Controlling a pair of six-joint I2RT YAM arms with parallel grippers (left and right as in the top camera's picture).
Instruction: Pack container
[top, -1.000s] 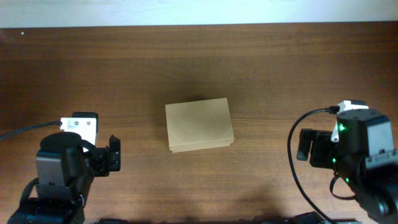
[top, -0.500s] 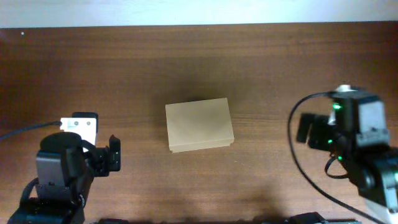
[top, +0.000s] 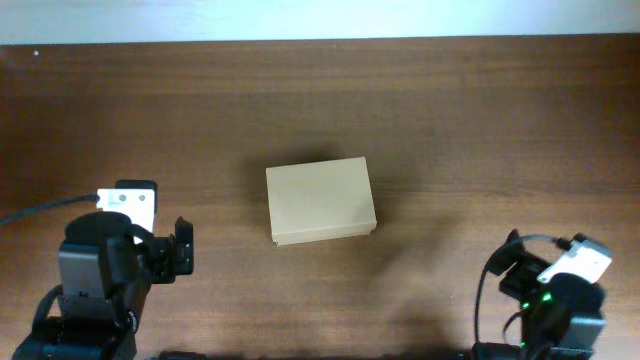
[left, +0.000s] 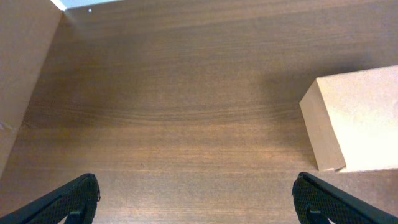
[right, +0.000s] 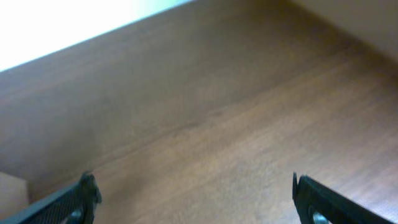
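Note:
The container (top: 320, 201) is a small tan cardboard box, lid shut, lying at the middle of the wooden table. Its left end shows at the right edge of the left wrist view (left: 357, 121). My left gripper (top: 182, 249) sits at the front left, well to the left of the box, open and empty, with only bare wood between its fingers (left: 196, 199). My right gripper (top: 515, 262) is at the front right corner, open and empty over bare wood (right: 193, 202). A sliver of tan shows at the lower left of the right wrist view (right: 11, 190).
The table's far edge meets a pale wall (top: 320, 20) at the back. A tan cardboard surface (left: 22, 68) fills the left edge of the left wrist view. A black cable (top: 40, 210) trails off to the left of the left arm.
The right arm has pulled back toward the front right corner of the table and sits much lower in the overhead view. The left arm and the box have not moved.

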